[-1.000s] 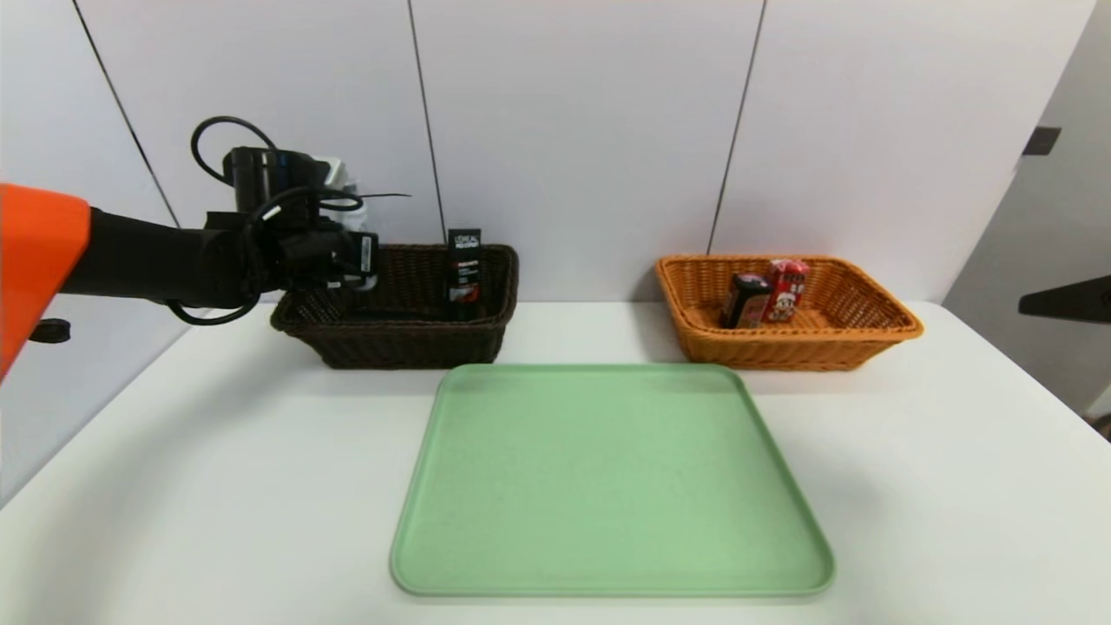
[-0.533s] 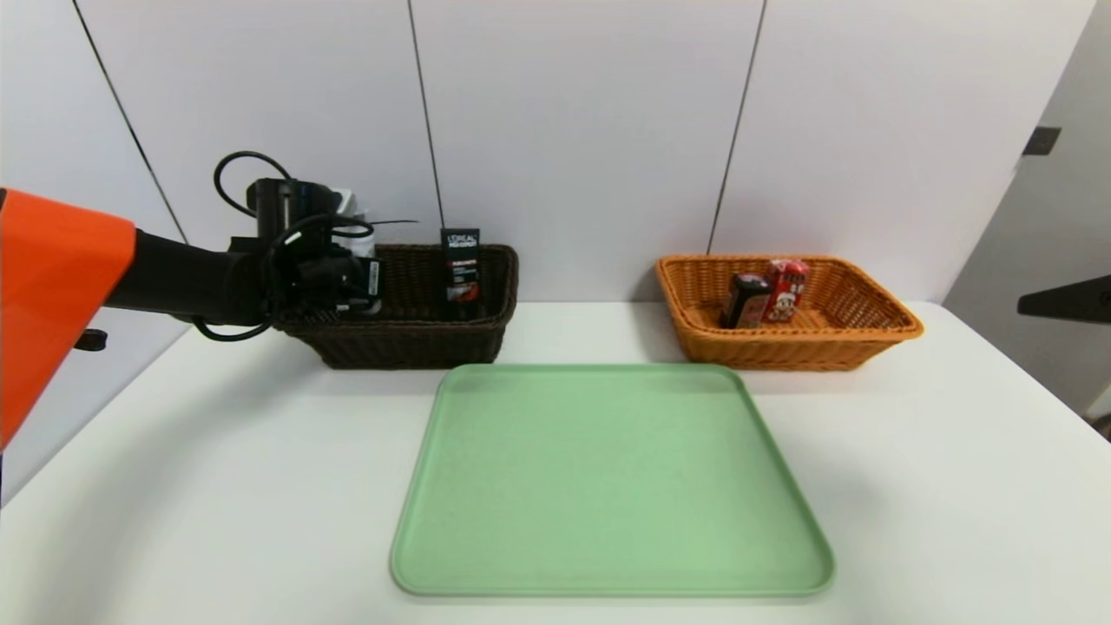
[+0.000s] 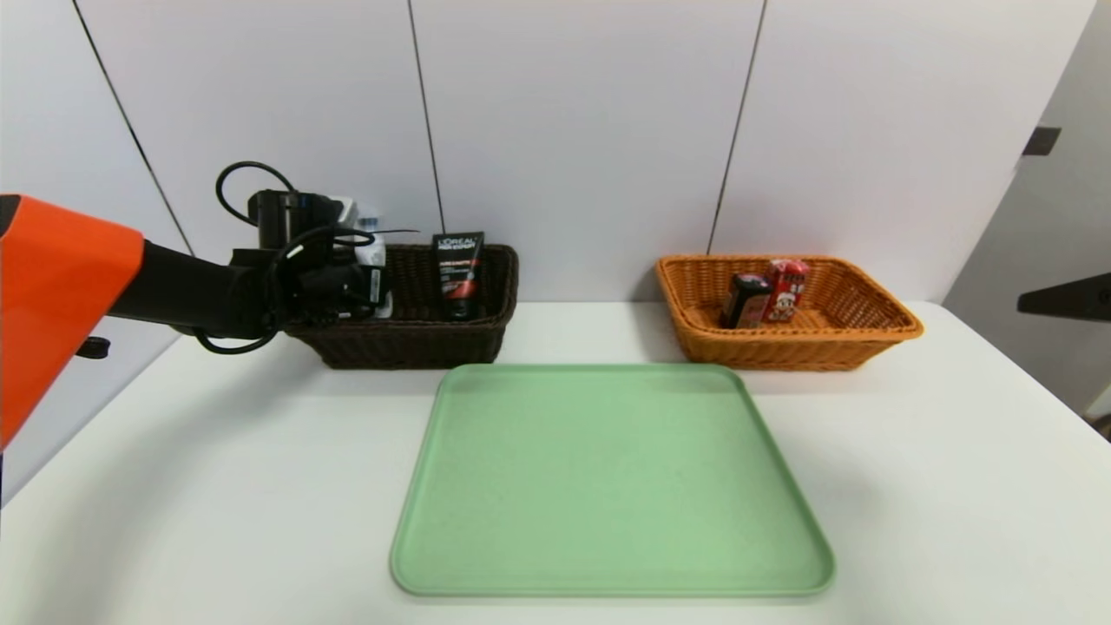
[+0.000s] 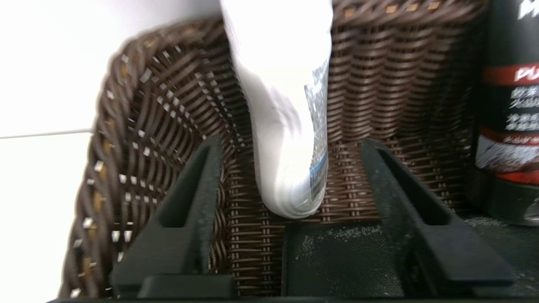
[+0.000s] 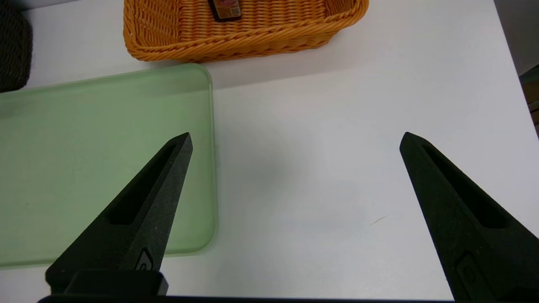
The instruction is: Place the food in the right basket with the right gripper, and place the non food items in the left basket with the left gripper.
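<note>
1. Dark brown wicker forms the left basket (image 3: 408, 343), where the left gripper (image 4: 290, 168) reaches in, its fingers apart with gaps on both sides of the white bottle (image 4: 286, 105), which stands tilted on the weave.
2. Beside it in that basket stands the black L'Oreal tube (image 3: 458, 273), and a black pouch (image 4: 341, 261) lies on the floor.
3. Across the table (image 3: 955, 486), the orange right basket (image 3: 785, 347) holds the dark pack (image 3: 745, 301) and red carton (image 3: 785, 291).
4. In front of the baskets lies a green tray (image 3: 608, 486).
5. Above bare table, the right gripper (image 5: 294, 141) hangs with fingers spread wide.
</note>
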Robot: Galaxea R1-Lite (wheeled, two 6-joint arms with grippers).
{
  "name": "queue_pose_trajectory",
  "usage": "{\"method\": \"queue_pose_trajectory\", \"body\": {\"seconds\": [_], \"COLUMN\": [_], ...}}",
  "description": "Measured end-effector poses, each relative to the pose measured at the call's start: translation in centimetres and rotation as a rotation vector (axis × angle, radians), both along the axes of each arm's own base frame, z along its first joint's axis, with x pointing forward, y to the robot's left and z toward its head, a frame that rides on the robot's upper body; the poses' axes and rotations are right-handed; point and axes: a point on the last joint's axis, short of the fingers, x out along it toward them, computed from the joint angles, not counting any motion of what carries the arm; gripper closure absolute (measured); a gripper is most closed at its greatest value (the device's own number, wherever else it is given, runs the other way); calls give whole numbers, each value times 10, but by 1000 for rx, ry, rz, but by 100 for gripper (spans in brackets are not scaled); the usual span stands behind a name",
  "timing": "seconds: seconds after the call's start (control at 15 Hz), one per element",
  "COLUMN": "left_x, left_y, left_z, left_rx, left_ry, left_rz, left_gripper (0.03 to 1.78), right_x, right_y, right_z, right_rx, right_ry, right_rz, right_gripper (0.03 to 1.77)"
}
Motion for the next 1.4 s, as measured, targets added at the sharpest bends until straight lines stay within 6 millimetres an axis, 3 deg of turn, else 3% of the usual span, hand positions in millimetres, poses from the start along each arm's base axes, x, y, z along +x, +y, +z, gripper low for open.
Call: {"method": "queue_pose_trajectory", "body": {"seconds": [0.27, 0.67, 1.07, 1.4], "left_x": [-13, -58, -126, -198], "left_y": [1, 3, -6, -9], "left_z": [22, 92, 142, 160], "left_rx": [-2, -12, -22, -26], "left_ry": [-47, -194, -251, -194], "left_rz": [-3, -12, -65, -127], "left_gripper": [42, 25, 17, 14], "right_x": [0, -2, -4, -19], "right_y": [0, 0, 7, 11], "right_z": [0, 2, 7, 9], "right_rx": [0, 7, 11, 10], "right_ry": [-1, -14, -51, -68], "right_rz": [0, 7, 57, 99], "right_gripper": [10, 10, 10, 10]}}
